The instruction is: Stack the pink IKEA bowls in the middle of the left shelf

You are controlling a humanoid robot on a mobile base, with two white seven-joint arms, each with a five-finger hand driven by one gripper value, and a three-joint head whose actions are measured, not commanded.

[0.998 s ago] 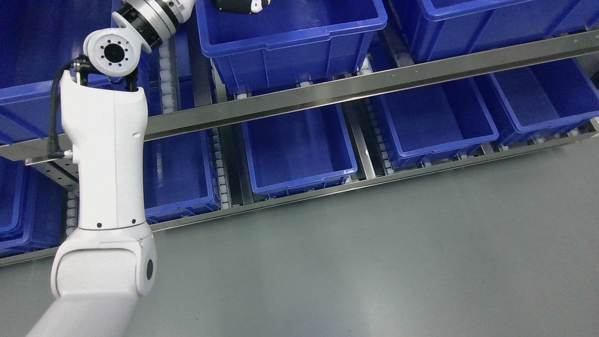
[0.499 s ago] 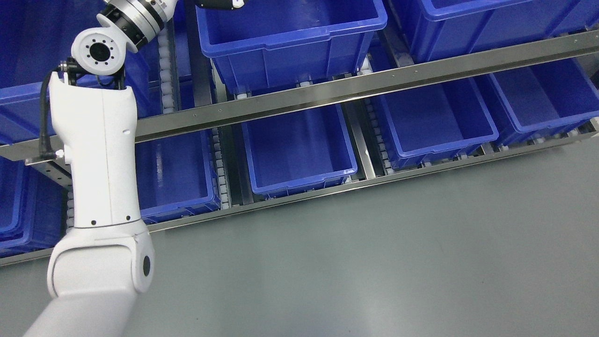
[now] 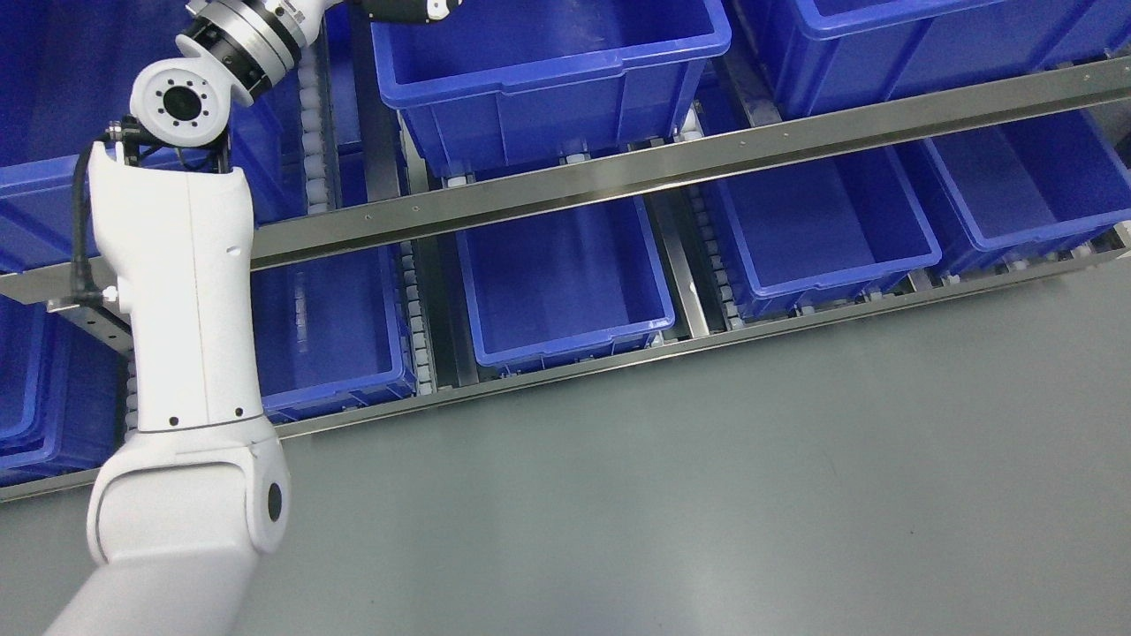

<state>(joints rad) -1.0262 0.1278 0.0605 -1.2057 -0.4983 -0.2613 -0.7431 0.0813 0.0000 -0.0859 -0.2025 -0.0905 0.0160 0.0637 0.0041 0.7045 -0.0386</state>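
Observation:
No pink bowl shows in the head view. My left arm (image 3: 185,300) rises from the lower left corner, white, with its elbow joint (image 3: 181,102) at the upper left. Its forearm runs right along the top edge. Only a dark sliver of my left hand (image 3: 406,9) shows at the top edge, over the rear left corner of a blue bin (image 3: 548,79) on the upper shelf level. The rest of that hand is cut off by the frame. My right arm is out of view.
A steel shelf rail (image 3: 671,163) crosses the picture diagonally. Below it stand several empty blue bins, among them one in the middle (image 3: 565,283) and one to its right (image 3: 822,230). Grey floor (image 3: 707,486) fills the lower right.
My left arm has shifted to the left, and the hand has slid left along the top edge.

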